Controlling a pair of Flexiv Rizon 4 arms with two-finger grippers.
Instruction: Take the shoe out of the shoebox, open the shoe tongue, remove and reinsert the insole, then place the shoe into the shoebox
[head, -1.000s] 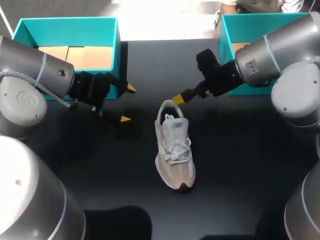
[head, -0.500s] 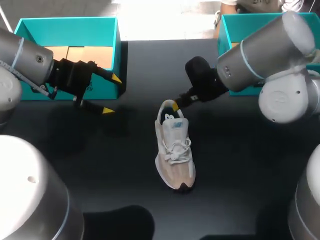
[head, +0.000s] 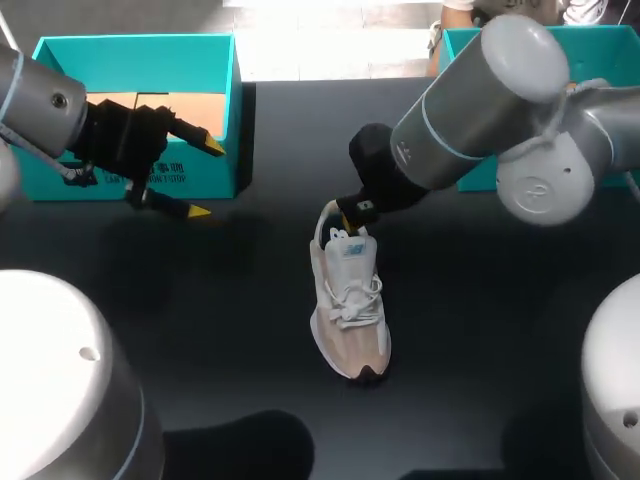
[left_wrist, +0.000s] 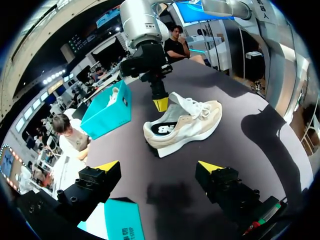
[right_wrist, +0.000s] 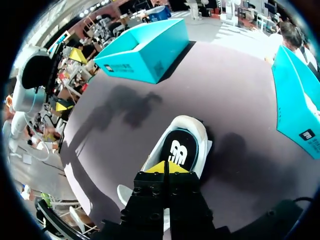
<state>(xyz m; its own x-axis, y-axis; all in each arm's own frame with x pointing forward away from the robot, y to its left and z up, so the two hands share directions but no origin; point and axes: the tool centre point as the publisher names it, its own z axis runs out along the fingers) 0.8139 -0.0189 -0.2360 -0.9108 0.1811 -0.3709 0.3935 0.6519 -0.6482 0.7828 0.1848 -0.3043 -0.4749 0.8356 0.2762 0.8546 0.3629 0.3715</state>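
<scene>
**Shoe on the bench, right claw closed at its mouth**

Nearest the robot, the shoe (head: 348, 300) is seen standing upright on its sole in the middle of the dark bench (head: 480, 330), outside both boxes. Its toe is turned toward the near edge and its heel away.

At the far end of the shoe, the right claw (head: 350, 212) is set over the open mouth, just beside the heel collar, with the insole visible just ahead of it in the right wrist view. Its yellow tips are pressed together with no gap. Whether any part of the shoe is pinched between them cannot be told. The right arm is brought in from the far right corner and carried nearly to the middle, its forearm sloped down toward the shoe.

Farther back and well apart from the shoe, the left claw (head: 205, 178) is held wide open and empty, pointed rightward, in front of the left shoebox (head: 130, 40). The right shoebox (head: 455, 60) is seen at the far right edge.
</scene>
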